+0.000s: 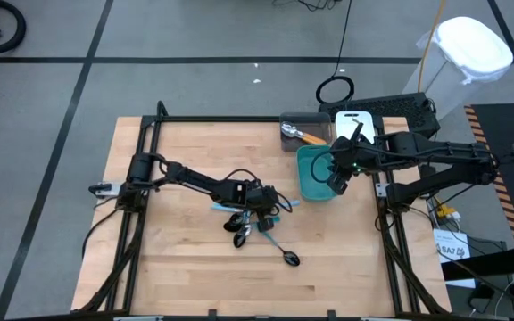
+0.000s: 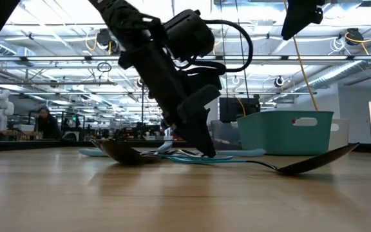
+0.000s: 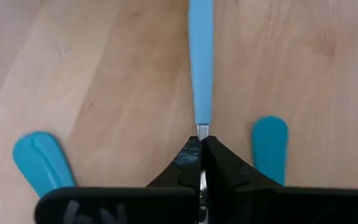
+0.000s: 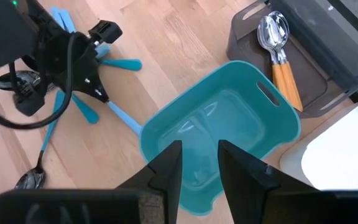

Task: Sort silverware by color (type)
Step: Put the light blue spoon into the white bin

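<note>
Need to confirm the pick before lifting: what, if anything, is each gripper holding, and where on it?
The left gripper is shut on a light-blue-handled utensil, pinching the metal neck just past the handle. The right gripper, above the teal bin, holds nothing.

Left gripper low at the tabletop, fingers pressed together — arm stretched forward and angled down; right gripper raised, fingers parted — arm hanging above.

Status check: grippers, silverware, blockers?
Left gripper shut on blue utensil at the pile. Right gripper open, empty, above teal bin. Orange-handled pieces in gray bin. Nothing blocking.
</note>
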### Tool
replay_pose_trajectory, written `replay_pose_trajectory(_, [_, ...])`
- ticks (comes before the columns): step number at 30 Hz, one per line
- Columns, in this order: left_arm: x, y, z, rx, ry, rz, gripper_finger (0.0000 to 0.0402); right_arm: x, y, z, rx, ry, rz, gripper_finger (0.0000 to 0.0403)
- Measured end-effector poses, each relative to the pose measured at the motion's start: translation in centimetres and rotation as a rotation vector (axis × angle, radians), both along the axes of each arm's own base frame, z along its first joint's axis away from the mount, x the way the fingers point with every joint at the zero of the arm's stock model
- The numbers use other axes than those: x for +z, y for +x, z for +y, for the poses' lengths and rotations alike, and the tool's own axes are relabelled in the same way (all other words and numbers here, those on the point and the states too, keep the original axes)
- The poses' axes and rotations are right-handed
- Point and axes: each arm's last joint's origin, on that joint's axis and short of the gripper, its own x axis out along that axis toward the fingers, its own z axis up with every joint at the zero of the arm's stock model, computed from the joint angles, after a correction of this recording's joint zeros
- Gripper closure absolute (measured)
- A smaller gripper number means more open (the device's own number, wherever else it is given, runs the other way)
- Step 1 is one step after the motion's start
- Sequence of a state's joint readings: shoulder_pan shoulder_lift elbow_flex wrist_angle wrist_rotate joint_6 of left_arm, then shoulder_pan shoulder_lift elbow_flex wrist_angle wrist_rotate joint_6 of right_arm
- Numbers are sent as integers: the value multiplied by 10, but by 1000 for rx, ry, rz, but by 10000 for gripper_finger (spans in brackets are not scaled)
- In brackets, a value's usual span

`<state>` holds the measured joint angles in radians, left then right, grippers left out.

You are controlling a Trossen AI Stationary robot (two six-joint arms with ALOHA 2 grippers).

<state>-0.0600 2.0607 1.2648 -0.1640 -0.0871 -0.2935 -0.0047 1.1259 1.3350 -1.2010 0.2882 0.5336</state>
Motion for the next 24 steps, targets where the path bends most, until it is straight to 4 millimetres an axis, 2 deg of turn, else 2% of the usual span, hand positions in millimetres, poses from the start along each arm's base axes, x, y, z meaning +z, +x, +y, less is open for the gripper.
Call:
replay_pose_trajectory(3, [13, 7, -1, -10, 0, 33, 397, 0, 0, 0, -3, 2, -1, 303])
replay_pose_trajectory(11, [60, 28, -2, -57, 41, -9, 401, 0, 0, 0, -3, 1, 0, 303])
replay_pose_trajectory(16, [77, 32, -3, -88, 50, 9, 401, -1, -1, 0, -3, 0, 13, 303])
replay_pose_trajectory(24, [116, 31, -1, -198, -58, 85, 401, -1, -2, 0, 1, -4, 24, 303])
